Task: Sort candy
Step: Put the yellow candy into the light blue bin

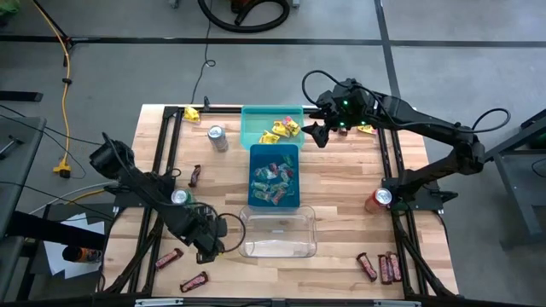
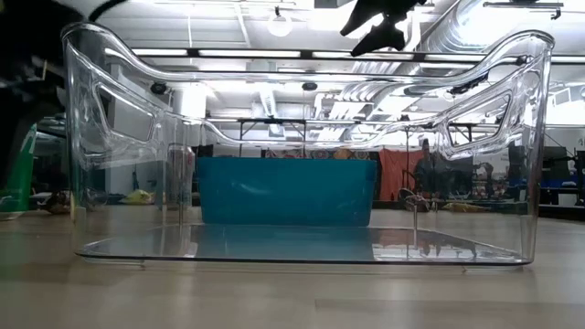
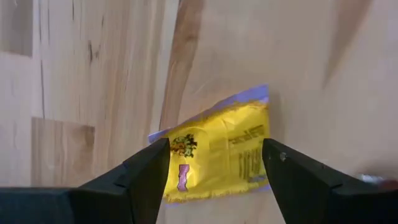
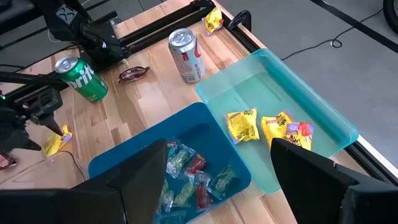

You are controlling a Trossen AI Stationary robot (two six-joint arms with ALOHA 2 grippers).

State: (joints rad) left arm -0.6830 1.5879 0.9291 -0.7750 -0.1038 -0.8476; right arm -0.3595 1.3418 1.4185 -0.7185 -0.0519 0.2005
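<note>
- Wooden table (image 1: 341, 188), seen from the high view: the left gripper (image 1: 207, 241) sits low near the front, just left of the clear bin (image 1: 278, 232); its fingers cannot be made out here.
- Same view: the right gripper (image 1: 317, 128) hangs at the far side, just right of the teal bin (image 1: 256, 128), which holds yellow packets (image 1: 281, 130). The blue bin (image 1: 274, 175) between teal and clear bins holds mixed green and red sweets (image 1: 273, 181).
- Same view: dark red-brown bars (image 1: 380, 267) lie at the front right corner, well apart from both grippers; two more bars (image 1: 169, 257) lie at the front left, near the left gripper. A silver can (image 1: 217, 137) stands left of the teal bin, a red can (image 1: 380, 199) by the right arm's base.
- Low view: the clear bin fills the picture, with the blue bin behind it; a dark gripper shows above, fingers unreadable.
- Left wrist view: the left gripper stands wide, a yellow packet (image 3: 217, 146) lying flat on the wood between its fingers (image 3: 149, 168), not clamped.
- Right wrist view: the right gripper stands wide and empty above the blue and teal bins. A green can (image 4: 81, 78) stands beyond, near the left arm.
</note>
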